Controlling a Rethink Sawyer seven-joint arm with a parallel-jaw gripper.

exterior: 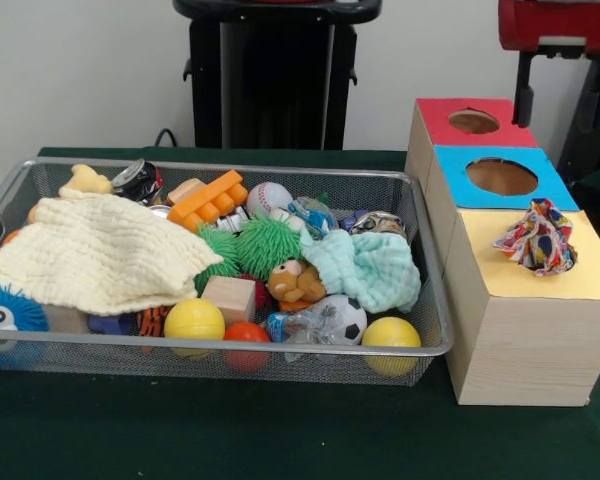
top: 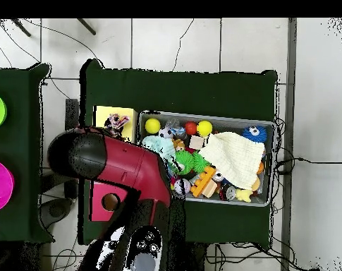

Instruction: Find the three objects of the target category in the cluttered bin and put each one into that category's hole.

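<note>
Floral cloth piece is sitting bunched up on the yellow top of the nearest wooden box, right side of the front view, and it's covering the spot where that box's hole would be, so I can't actually see the hole itself. The blue-topped box and red-topped box are lining up behind it toward the upper left, both with their round cutouts showing. The wire mesh bin is taking up the left and middle of the frame on the green bench, and it's packed: a pale-yellow waffle cloth is sprawling over the left half, a mint-green waffle cloth is lying right of centre, with a fuzzy green toy between them, yellow balls along the front wall, a little soccer ball, a baseball and an orange block toward the back. I'm not spotting any other floral pieces in the bin. In the overhead view the red arm is stretching across the lower left, hanging over the boxes, with the floral cloth peeking out just above it. The fingers are open and empty at the top right of the front view.
</note>
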